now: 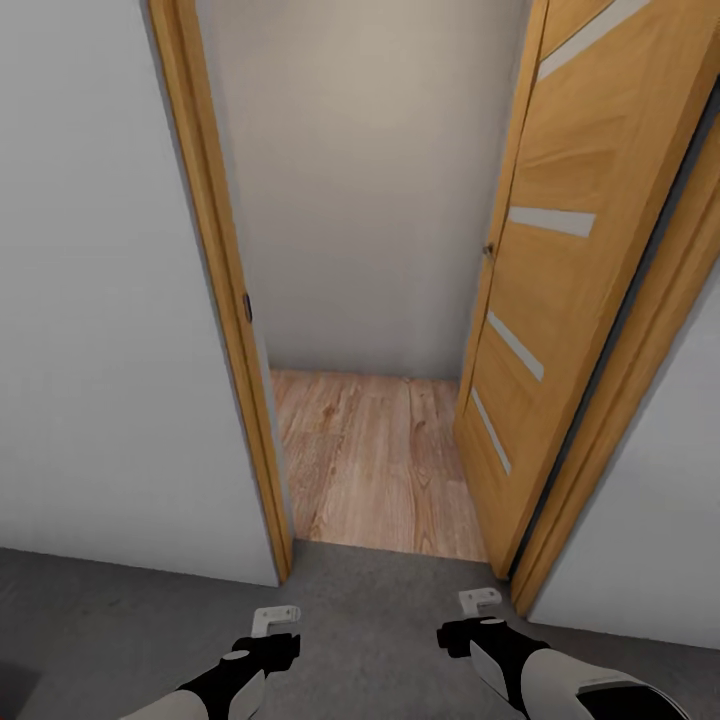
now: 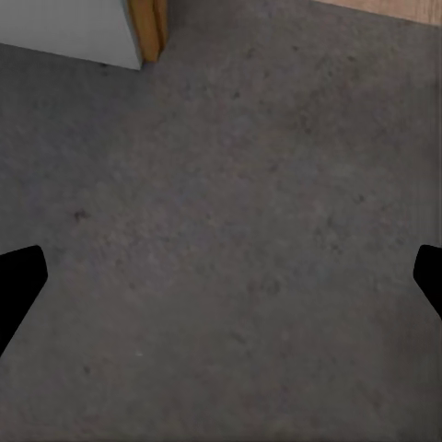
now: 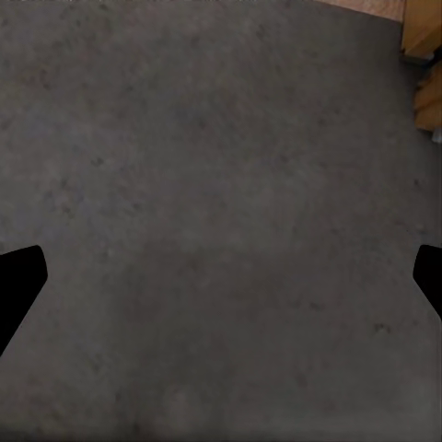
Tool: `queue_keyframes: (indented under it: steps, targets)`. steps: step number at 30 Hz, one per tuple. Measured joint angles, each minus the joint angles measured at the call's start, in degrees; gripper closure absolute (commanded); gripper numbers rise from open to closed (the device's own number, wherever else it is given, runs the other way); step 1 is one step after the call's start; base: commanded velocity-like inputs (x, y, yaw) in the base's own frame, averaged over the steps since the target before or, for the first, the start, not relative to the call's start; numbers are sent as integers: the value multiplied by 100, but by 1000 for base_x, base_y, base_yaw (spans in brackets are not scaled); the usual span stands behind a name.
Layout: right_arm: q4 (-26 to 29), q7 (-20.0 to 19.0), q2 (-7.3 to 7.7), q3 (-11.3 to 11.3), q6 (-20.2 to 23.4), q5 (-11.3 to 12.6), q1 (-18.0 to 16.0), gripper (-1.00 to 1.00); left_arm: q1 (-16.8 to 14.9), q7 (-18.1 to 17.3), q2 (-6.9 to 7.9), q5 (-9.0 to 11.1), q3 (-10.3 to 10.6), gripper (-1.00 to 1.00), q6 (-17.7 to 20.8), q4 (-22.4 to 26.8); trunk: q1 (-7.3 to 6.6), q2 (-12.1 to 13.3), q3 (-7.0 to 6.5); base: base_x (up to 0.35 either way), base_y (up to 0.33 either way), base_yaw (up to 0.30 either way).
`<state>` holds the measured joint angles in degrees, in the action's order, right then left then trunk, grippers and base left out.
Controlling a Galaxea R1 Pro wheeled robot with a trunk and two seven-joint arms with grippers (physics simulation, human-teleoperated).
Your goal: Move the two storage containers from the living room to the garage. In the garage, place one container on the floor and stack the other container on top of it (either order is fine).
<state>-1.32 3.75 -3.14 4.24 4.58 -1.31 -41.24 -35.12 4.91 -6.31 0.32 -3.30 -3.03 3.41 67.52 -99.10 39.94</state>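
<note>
Doorway [image 1: 375, 300] at the centre of the head view stands open, its wooden frame [image 1: 225, 300] running down the left-centre and a panelled wooden door [image 1: 545, 300] with pale inset strips swung inward on the right. Beyond the threshold, light wood-plank flooring [image 1: 385, 470] fills the lower middle of the opening and ends at a plain cream wall [image 1: 370, 180] across the upper centre. White walls [image 1: 100, 300] flank the opening at the left and at the lower right.

Dark grey speckled concrete, the floor [image 1: 380, 610], spreads across the bottom of the frame up to the threshold. Both arms reach in from the bottom edge: the left gripper [image 1: 275, 620] at lower left of centre, the right gripper [image 1: 482, 600] at lower right of centre, each held well above the concrete and short of the doorway.

Left wrist view: the left gripper [image 2: 221, 285] has its dark fingertips [image 2: 20, 285] set wide at the frame's two edges, released, with bare concrete between them and a corner of white wall and door frame [image 2: 147, 28] at the upper left. Right wrist view: the right gripper [image 3: 221, 285] is likewise spread and grasping nothing, fingertips [image 3: 20, 285] at the edges, with the foot of the wooden door [image 3: 424, 64] at the upper right.
</note>
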Motion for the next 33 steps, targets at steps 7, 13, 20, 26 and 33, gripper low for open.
queue_keyframes:
  steps: [7, 13, 20, 26, 33]
  targets:
    - [0, 0, 0, 0, -5, 9, 0, -100, 0, 0, 0, 0, 0, -100, 0, 0, 0, 0, 0, 0, 0, -5]
    - [0, 0, 0, 0, -4, 12, 0, -100, 0, 0, 0, 0, 0, -100, 6, 0, 0, 0, 0, 20, 0, 0]
    - [0, 0, 0, 0, -5, 13, 0, -100, -1, 0, 0, 0, 0, -100, 16, 2, -3, 0, 0, 225, 0, 0]
    - [0, 0, 0, 0, -7, 13, 0, -100, -3, 0, 0, 1, 0, -100, 17, 5, -3, 0, 0, 325, 0, 0]
    - [1, 0, 1, 0, -4, 13, 1, -100, -3, 0, -1, 0, 0, -100, 10, 5, 0, 0, -4, 139, 0, -79]
